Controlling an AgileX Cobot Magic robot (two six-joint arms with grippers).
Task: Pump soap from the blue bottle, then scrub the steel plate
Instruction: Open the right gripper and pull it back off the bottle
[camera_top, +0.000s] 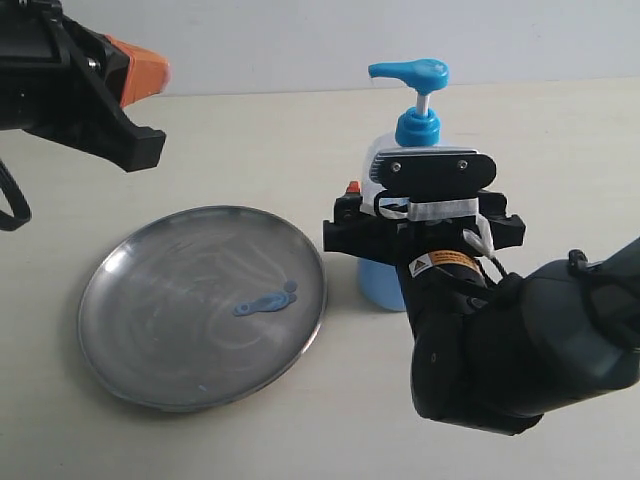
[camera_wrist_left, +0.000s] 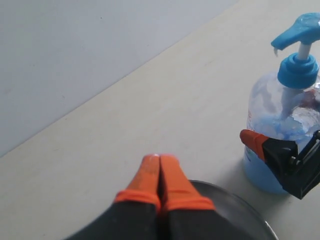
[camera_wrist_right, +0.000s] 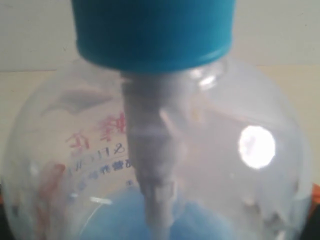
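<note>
The steel plate (camera_top: 150, 320) lies on the table left of centre, with a small smeared blob of light blue soap (camera_top: 268, 300) on its right half. Just right of it stands the blue bottle (camera_top: 383, 285), upright, pump head up and spout pointing left. My right gripper (camera_top: 420, 215) is closed around the bottle's body below the collar; one orange fingertip (camera_wrist_left: 252, 142) presses its side. The bottle (camera_wrist_right: 200, 150) fills the right wrist view, with soap (camera_wrist_right: 115, 215) in its lower part. My left gripper (camera_top: 140, 75) hovers at the far left, above the table, its orange fingers (camera_wrist_left: 150, 175) pressed together, empty.
The cream table top (camera_top: 560, 150) stretches out around plate and bottle, and a pale wall (camera_wrist_left: 75, 50) runs along the back. My right arm's dark bulk (camera_top: 520, 350) fills the near right corner. The plate's rim (camera_wrist_left: 235, 210) shows just below the left fingers.
</note>
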